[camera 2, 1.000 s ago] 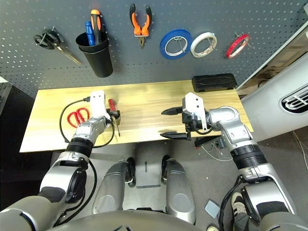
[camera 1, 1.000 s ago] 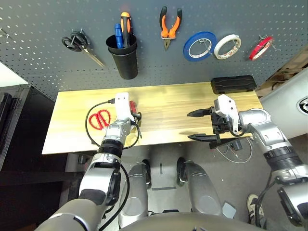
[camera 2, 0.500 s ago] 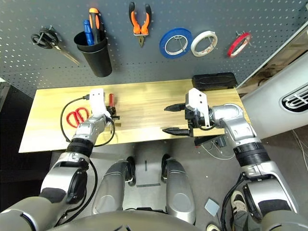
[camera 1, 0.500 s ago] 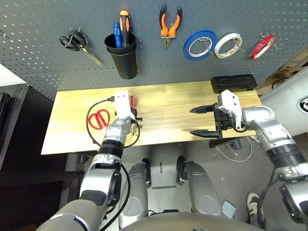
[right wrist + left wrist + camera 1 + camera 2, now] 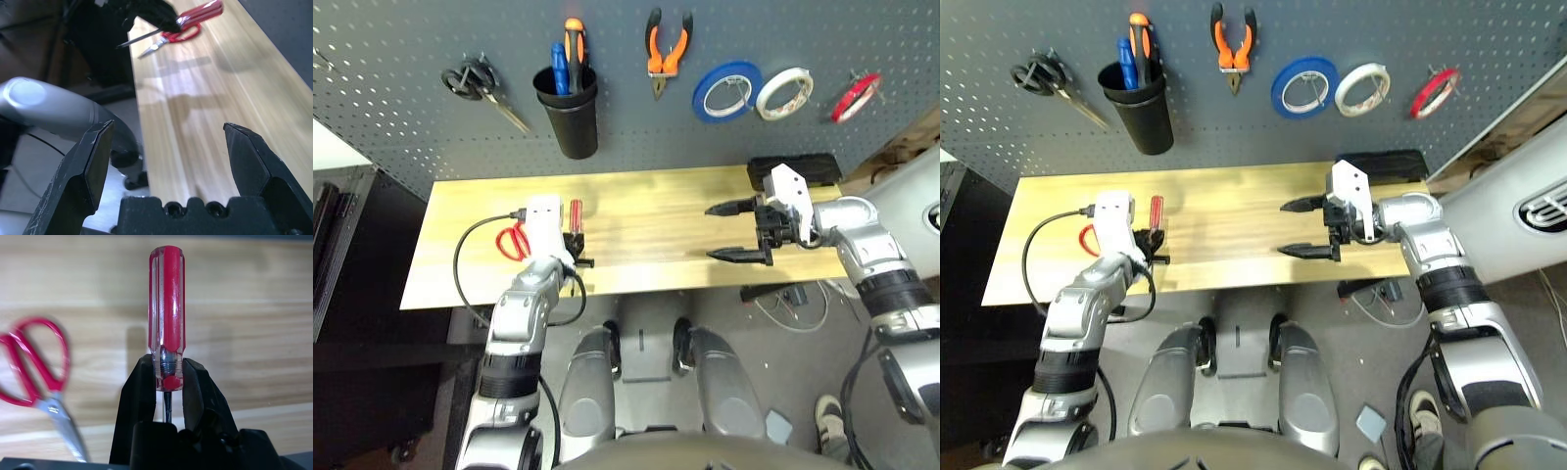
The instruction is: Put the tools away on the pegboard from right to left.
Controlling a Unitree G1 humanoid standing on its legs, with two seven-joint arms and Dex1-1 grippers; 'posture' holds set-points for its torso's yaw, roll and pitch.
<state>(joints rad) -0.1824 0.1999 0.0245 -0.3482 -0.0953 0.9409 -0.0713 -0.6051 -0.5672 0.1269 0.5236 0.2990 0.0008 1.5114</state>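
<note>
My left gripper [image 5: 578, 241] is shut on the small red-handled screwdriver [image 5: 166, 313] at the collar, just below its handle. It holds the tool a little above the wooden table [image 5: 646, 211], handle toward the pegboard [image 5: 411, 59]. The red-handled scissors [image 5: 512, 241] lie flat on the table just left of that gripper, partly hidden behind it. My right gripper [image 5: 726, 232] hovers open and empty over the table's right half. On the pegboard hang the orange-and-black pliers [image 5: 664, 51] and, at far right, the thin red tape ring [image 5: 857, 96].
A black cup [image 5: 570, 122] on the pegboard holds blue and orange-handled tools. Black-handled scissors [image 5: 480, 86] hang to its left. Blue tape [image 5: 724, 91] and white tape [image 5: 783, 91] hang between pliers and red ring. A black box [image 5: 793, 168] sits at the table's back right.
My left gripper has closed on the screwdriver and raised it off the table. The right gripper has barely moved, still open.
</note>
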